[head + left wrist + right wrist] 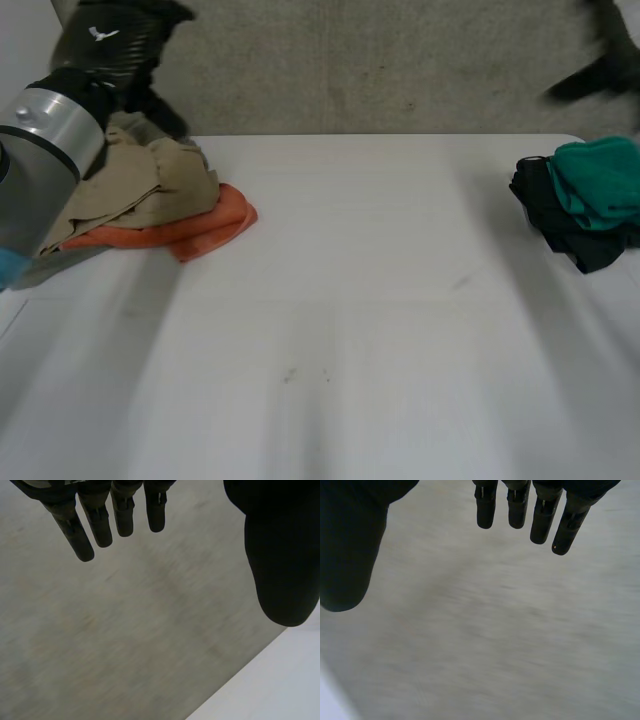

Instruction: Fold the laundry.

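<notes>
My left hand (112, 45) hangs open, fingers straight and thumb wide, holding nothing, facing the grey wall (380, 70) just past the table's (360, 330) far edge. My right hand (350, 545) is spread the same way, empty. A tan cloth (150, 185) lies on an orange one (205, 230) beside my left arm (45, 140). Well apart, a green cloth (600, 180) lies on a dark one (570, 235).

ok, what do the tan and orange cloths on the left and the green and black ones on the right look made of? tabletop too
Tan cloth: likely thin woven fabric, matte; sharp creases.
Orange cloth under it: thicker, soft, maybe fleece; rounded folds.
Green cloth on black cloth: soft matte textiles, bunched; weave unreadable.
White table: smooth hard top, probably laminate; small scuffs.
</notes>
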`<state>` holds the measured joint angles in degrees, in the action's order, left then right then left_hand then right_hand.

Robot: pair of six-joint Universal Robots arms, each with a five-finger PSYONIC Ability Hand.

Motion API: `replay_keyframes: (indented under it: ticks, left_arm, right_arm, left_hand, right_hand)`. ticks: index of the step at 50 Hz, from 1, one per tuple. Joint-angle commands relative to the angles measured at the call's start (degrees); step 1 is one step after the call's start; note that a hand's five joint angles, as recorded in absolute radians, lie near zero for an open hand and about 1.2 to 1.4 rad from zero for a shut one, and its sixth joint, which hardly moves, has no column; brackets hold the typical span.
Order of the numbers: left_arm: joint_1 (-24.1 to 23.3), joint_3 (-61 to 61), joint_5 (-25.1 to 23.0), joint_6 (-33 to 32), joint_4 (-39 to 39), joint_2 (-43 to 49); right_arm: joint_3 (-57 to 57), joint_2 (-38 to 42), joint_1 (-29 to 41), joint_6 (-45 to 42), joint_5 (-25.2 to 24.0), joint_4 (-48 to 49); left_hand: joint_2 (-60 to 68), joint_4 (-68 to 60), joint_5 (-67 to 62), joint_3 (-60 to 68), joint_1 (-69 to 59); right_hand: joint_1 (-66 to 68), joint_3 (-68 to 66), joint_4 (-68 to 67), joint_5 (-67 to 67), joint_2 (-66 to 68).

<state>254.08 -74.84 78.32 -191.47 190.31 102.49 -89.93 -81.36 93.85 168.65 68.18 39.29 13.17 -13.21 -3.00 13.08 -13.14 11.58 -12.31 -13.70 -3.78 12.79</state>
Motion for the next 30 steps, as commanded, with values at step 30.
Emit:
replay_keyframes:
  ticks: [30]
  left_arm:
    - [15.9,37.2,-5.1,-20.0,6.1,48.8]
  right_arm:
    - [-17.5,7.4,12.1,-19.5,1.2,-16.5]
  left_hand:
    - [66.8,-66.8,-67.0,66.9,-66.9]
  right_hand:
    - [-1.6,2.3,3.7,3.8,-2.8]
